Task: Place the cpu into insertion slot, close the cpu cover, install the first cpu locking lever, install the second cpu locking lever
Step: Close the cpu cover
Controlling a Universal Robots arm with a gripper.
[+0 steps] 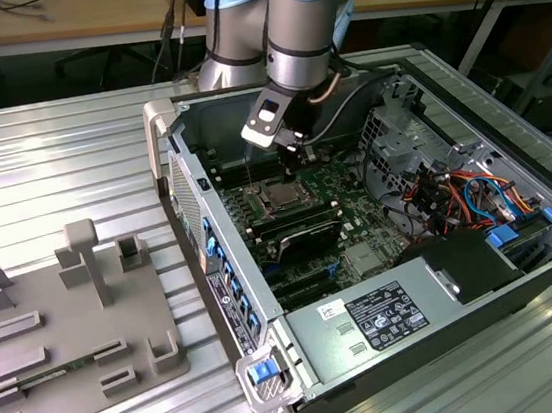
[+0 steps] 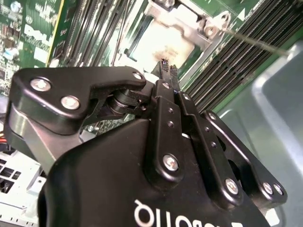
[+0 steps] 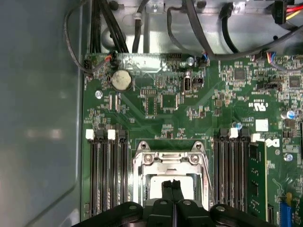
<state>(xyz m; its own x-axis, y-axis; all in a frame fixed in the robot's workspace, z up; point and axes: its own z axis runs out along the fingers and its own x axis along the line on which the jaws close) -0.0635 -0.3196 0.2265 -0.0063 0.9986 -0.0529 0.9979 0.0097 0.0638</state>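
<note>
One tool (image 3: pixel 173 183) is held straight above the chip (image 3: pixel 155 189), closed tight (nothing is seen gripped); the chip is ringed by the cover (image 3: pixel 170 161).

Seemingly no legible text (label (image 1: pixel 385 316) unreadable)

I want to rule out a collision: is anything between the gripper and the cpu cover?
Nothing visible is. In the first wrist view the gripper, fingers together, hangs directly over the cpu cover, with nothing seen between them. The memory slots lie off to both sides of the cover.
</note>
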